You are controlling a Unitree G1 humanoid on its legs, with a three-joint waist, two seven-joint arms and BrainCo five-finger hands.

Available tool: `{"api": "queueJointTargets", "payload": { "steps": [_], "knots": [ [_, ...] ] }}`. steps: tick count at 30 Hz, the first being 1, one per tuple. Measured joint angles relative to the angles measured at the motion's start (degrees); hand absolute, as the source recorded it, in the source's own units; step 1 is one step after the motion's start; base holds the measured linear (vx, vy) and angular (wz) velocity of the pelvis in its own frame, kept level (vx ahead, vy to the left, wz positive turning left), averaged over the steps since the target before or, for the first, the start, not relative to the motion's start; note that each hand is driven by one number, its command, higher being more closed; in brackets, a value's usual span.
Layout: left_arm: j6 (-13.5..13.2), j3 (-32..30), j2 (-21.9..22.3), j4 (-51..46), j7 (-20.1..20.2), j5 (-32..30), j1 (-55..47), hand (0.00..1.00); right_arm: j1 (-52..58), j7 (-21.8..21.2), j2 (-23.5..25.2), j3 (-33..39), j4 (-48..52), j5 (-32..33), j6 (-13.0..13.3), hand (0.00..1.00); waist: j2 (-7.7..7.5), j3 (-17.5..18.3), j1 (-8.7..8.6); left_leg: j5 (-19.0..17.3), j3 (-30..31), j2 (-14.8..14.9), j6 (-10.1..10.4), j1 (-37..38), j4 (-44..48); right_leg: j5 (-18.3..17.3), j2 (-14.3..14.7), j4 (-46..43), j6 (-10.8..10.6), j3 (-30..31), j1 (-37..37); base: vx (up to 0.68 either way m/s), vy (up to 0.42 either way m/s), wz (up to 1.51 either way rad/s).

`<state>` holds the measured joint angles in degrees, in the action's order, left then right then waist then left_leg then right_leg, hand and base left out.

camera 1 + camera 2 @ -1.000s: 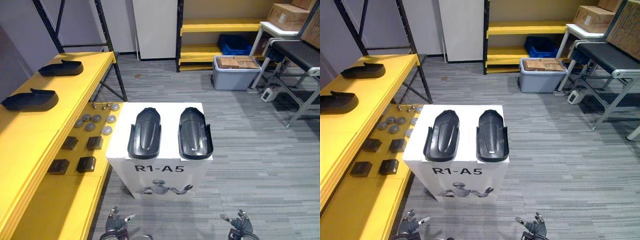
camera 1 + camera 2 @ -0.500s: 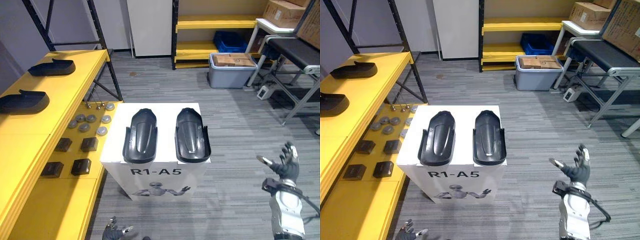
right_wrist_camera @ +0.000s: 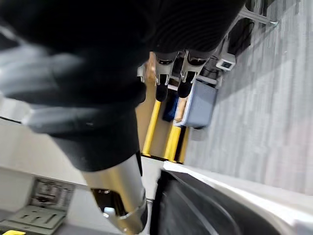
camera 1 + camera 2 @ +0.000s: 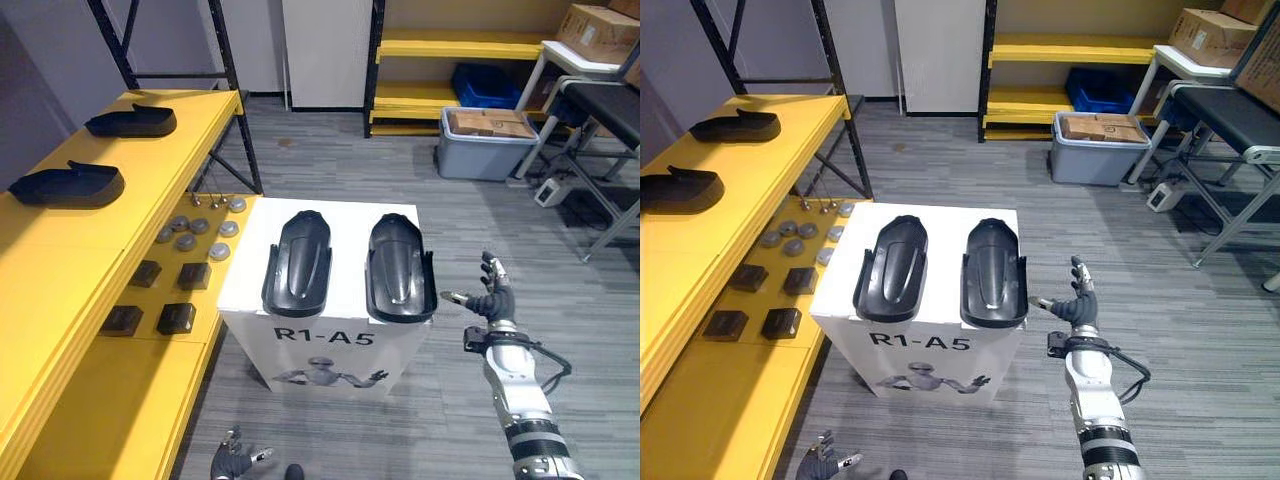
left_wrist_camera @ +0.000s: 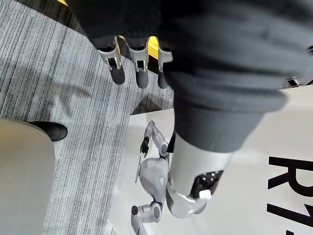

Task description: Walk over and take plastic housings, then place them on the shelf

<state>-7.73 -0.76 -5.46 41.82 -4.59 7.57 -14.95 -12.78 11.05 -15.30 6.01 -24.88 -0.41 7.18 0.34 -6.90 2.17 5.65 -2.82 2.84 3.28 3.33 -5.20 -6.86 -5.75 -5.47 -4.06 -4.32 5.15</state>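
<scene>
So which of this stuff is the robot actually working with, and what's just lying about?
Part of the job:
black housings on the white box
shelved housings
yellow shelf
right robot hand, open

Lying about:
grey discs
small black blocks
grey bin
blue crate

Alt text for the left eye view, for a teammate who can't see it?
Two black plastic housings lie side by side on a white box, with the open right hand beside it, touching nothing. Two more housings rest on the yellow shelf to the left.
</scene>
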Motion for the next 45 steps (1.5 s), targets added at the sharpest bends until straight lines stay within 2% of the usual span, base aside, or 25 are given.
{"api": "queueJointTargets", "payload": {
  "steps": [4, 10, 11, 16, 22, 28, 33, 36, 39, 42, 45],
  "knots": [
    [0.0, 0.1, -0.1, -0.1, -0.1, 0.0, 0.3, 0.0, -4.6, 0.7, 1.0, -0.7, -8.6, -2.2, -2.1, 0.0, 0.15, -0.9, 0.22, 0.2, 1.2, -0.2, 0.0, -0.1, 0.0, 0.2, -0.2, 0.8, 0.0, -1.1, 0.8, -0.03, -0.002, 0.16],
    [0.0, 0.2, -0.1, -0.1, -0.2, 0.3, 0.8, 0.0, -10.3, 0.8, 2.1, -0.7, -17.7, -2.2, -4.1, 0.0, 0.21, -1.5, 0.46, 0.2, 1.4, -0.4, 0.0, -0.7, 0.0, 0.2, -0.3, 1.5, -0.1, -1.5, 0.9, 0.03, -0.006, 0.03],
    [0.0, 0.3, -0.1, -0.1, -0.3, 0.3, 0.9, 0.0, -11.6, 0.8, 2.1, -0.5, -19.8, -2.2, -4.4, 1.0, 0.16, -1.7, 0.43, 0.2, 1.5, -0.6, 0.0, -0.8, 0.2, 0.3, -0.3, 1.9, -0.1, -1.9, 1.3, 0.06, -0.01, 0.07],
    [0.1, 2.5, -0.3, -0.1, -0.4, 0.8, 1.8, 0.0, -15.5, 0.0, 2.1, -0.4, -24.9, 1.3, -4.6, 1.0, 0.25, -2.3, 0.28, 0.2, 1.7, -0.6, 0.0, 0.0, 0.0, 0.3, -0.4, 2.6, -0.1, -2.8, 2.7, 0.03, -0.009, 0.06],
    [0.4, 2.5, -0.1, 0.7, -0.2, 1.3, 2.9, 0.0, -16.8, -0.1, 0.9, 0.8, -27.7, 9.4, -4.6, 1.0, 0.2, -3.3, 0.13, 0.0, 1.2, -0.5, 0.1, 0.1, -0.1, 0.3, -0.4, 2.6, -0.1, -2.4, 2.6, -0.02, 0.0, -0.03],
    [0.7, 2.5, -0.1, 1.9, -0.2, 1.6, 3.7, 0.0, -16.3, -1.2, 1.6, 0.5, -26.9, 11.2, -4.6, 1.0, 0.16, -3.4, 0.14, -0.4, -0.4, 0.0, 0.7, 0.8, -0.1, 0.4, 0.0, 3.0, 0.1, -0.9, 3.0, 0.0, -0.007, -0.13],
    [0.8, 2.3, 0.2, 0.6, -0.5, 1.8, 3.8, 0.0, -10.9, -0.9, 2.8, 0.7, -16.9, 5.8, -4.8, 1.0, 0.05, -3.4, 0.2, -0.7, -0.5, 0.3, 0.9, 0.9, -0.1, 0.4, 0.3, 3.2, 0.1, -0.9, 3.0, 0.0, -0.004, -0.02],
    [1.2, 2.0, 0.6, -6.2, -1.6, 1.8, 2.1, 0.0, -5.5, 0.9, 5.7, 3.6, -7.5, -0.7, -5.3, 1.0, 0.05, -3.4, 0.09, -0.7, -0.4, 0.2, 0.9, 0.9, 0.0, 0.4, 0.2, 3.4, 0.1, -0.9, 3.0, 0.0, 0.0, 0.0],
    [1.1, 0.3, 1.7, -13.8, -2.1, 1.8, 1.1, 0.0, -1.6, 3.9, 7.9, 6.8, -0.7, -3.9, -5.7, 1.0, 0.06, -3.4, -0.07, -0.7, -0.3, 0.1, 0.9, 0.9, 0.0, 0.4, 0.1, 3.4, 0.1, -0.9, 3.0, 0.0, 0.0, 0.0],
    [0.7, -0.1, 2.1, -21.1, -2.6, 1.8, -0.2, 0.0, 0.6, 6.3, 8.9, 8.4, 5.9, -4.7, -6.0, 1.0, 0.09, -3.3, -1.02, -0.7, -0.2, 0.4, 0.9, 0.7, 0.2, 0.7, 0.2, 3.4, 0.1, -0.8, 2.7, -0.01, -0.003, -0.01],
    [0.1, 0.0, 3.1, -27.4, -2.7, 2.1, -0.7, 0.0, 2.0, 8.1, 9.1, 9.6, 11.6, -6.0, -5.9, 1.0, 0.1, -3.2, -1.27, -0.6, -0.3, 0.5, 0.8, 0.2, 0.2, 1.1, 0.3, 3.4, 0.0, -0.7, 2.4, -0.02, -0.002, -0.04]
  ]
}}
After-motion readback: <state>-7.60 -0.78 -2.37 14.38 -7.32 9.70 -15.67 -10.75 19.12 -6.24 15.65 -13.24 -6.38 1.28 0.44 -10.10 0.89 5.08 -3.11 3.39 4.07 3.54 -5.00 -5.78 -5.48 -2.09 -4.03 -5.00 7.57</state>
